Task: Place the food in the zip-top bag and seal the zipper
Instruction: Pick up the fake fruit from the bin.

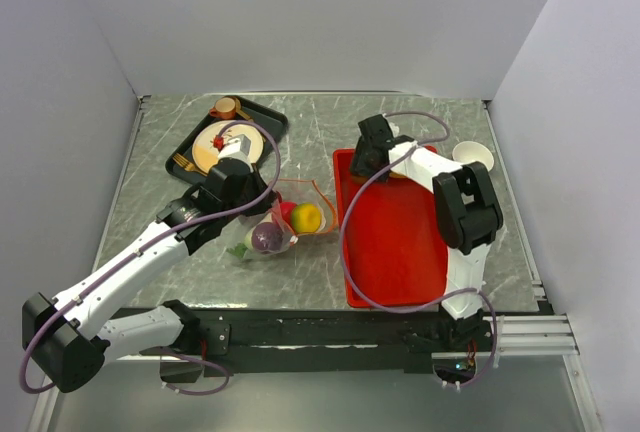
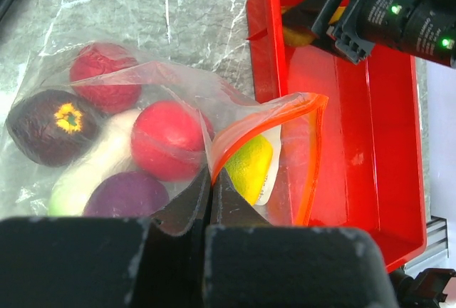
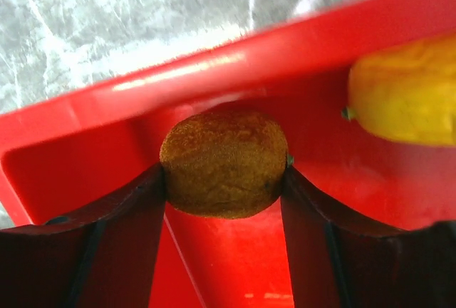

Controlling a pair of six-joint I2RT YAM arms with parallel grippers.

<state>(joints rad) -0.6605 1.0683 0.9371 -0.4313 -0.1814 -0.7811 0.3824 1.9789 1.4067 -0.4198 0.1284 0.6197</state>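
Grey marble table (image 1: 310,122): at left, the left gripper (image 2: 211,201) pinches the zip-top bag (image 2: 142,80) by its zipper (image 2: 263,119), food (image 2: 167,137) piled inside; rightwards, in the far corner of the red tray (image 1: 400,242), the right gripper (image 3: 224,180) clamps a brown piece (image 3: 224,155) near a yellow piece (image 3: 406,101)

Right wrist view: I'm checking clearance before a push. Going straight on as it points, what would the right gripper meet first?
Probably the red tray, whose wall fills the view behind the brown food piece that the right gripper clamps; that piece would touch first. Depth is unclear.
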